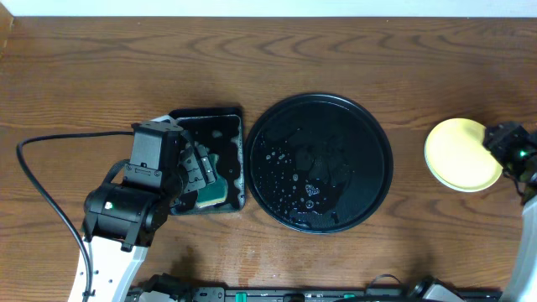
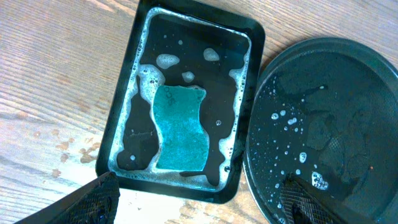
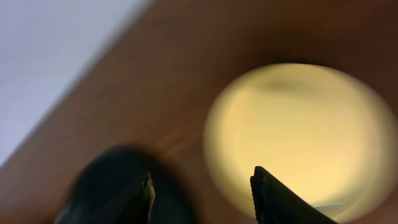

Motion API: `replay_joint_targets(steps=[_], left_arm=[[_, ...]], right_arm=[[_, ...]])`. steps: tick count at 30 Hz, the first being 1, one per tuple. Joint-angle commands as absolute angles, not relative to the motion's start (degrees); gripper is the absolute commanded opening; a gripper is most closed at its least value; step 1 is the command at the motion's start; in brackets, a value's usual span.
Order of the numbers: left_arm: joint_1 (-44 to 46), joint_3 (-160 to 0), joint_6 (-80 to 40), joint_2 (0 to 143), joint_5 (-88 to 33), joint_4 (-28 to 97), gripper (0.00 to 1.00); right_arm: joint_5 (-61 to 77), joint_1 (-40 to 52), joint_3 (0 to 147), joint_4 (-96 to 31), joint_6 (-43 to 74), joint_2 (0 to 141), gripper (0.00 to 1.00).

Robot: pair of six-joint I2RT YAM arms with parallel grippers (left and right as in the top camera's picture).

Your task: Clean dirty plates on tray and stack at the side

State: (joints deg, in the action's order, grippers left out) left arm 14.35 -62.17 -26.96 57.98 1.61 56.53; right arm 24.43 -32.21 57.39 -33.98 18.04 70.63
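The round black tray sits mid-table, wet with suds and droplets, with no plate on it; its left part shows in the left wrist view. A pale yellow plate lies at the far right on the wood and appears blurred in the right wrist view. No mint-blue plates are visible. My right gripper is open and empty high above the yellow plate's right edge. My left gripper is open and empty above the near end of the rectangular tray.
A small rectangular black tray left of the round tray holds soapy water and a teal sponge. A black cable loops over the table at the left.
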Motion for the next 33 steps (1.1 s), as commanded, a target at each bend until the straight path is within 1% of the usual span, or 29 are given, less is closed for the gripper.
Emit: replay_joint_targets(steps=[1,5,6,7,8,11,14,18,20,23,28,33], left_arm=[[14.04,-62.98,-26.61,57.98,1.50,56.55,0.84],[14.04,-62.98,-26.61,57.98,1.50,56.58,0.84],[14.04,-62.98,-26.61,57.98,1.50,56.58,0.84],[14.04,-62.98,-26.59,57.98,1.50,56.58,0.84],[14.04,-62.98,-26.61,57.98,1.50,56.58,0.84],[14.04,-62.98,-26.61,57.98,1.50,56.58,0.84],[14.04,-62.98,-26.61,57.98,1.50,56.58,0.84],[14.04,-62.98,-26.59,57.98,1.50,56.58,0.84],[14.04,-62.98,-26.59,57.98,1.50,56.58,0.84],[14.04,-62.98,-26.61,57.98,1.50,56.58,0.84],[14.04,-62.98,-26.61,57.98,1.50,56.58,0.84],[14.04,-62.98,-26.61,57.98,1.50,56.58,0.84]], right_arm=[[36.49,-24.18,58.74,-38.92,12.64,59.42,0.51],[36.42,-14.26,58.74,-44.23,8.88,50.02,0.53],[36.10,-12.40,58.74,-44.88,8.91,48.25,0.58],[35.81,-10.44,58.74,-45.60,8.95,46.17,0.91],[35.83,-9.04,58.74,-45.74,8.97,44.49,0.99],[35.86,-6.42,58.74,-46.33,8.91,40.58,0.99],[34.70,-6.02,58.74,-46.30,8.73,38.00,0.99],[21.26,-5.85,58.74,-46.87,6.33,36.03,0.99],[16.97,-5.08,58.74,-47.24,6.33,36.05,0.99],[14.39,-3.75,58.74,-47.16,6.33,35.73,0.99],[9.76,0.99,58.43,-47.55,5.02,33.41,0.99],[0.27,8.51,55.07,-47.03,5.04,26.61,0.99]])
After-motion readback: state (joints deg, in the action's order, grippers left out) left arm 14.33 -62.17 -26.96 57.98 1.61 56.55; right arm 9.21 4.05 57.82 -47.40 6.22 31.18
